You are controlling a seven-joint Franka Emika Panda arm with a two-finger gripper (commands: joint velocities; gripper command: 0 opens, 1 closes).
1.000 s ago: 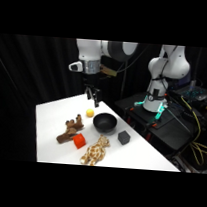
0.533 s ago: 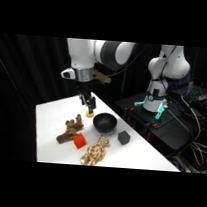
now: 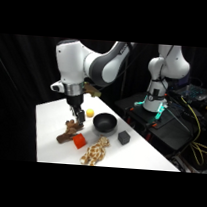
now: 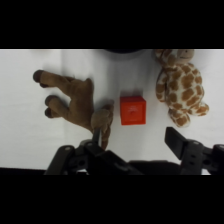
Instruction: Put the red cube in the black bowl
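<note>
The red cube point(image 4: 133, 110) lies on the white table between a brown plush toy and a spotted giraffe toy; in the side view the red cube point(image 3: 79, 141) sits near the table's front. The black bowl point(image 3: 104, 122) stands behind and to the right of it, and only the black bowl's rim point(image 4: 122, 51) shows at the wrist view's top edge. My gripper point(image 3: 79, 119) hangs low over the brown toy, just behind the cube. Seen from the wrist, the gripper point(image 4: 135, 145) is open, its fingers spread wide, nothing held, with the cube just ahead of the gap.
The brown plush toy point(image 3: 68, 133) lies left of the cube, close under the gripper. A giraffe toy point(image 3: 96, 152) lies at the front. A dark grey cube point(image 3: 123, 137) sits right of the bowl. A small yellow object point(image 3: 90, 111) lies behind the bowl.
The arm has swung forward and down, from above the yellow object and bowl to low over the brown toy and red cube. Nothing on the table has moved.
</note>
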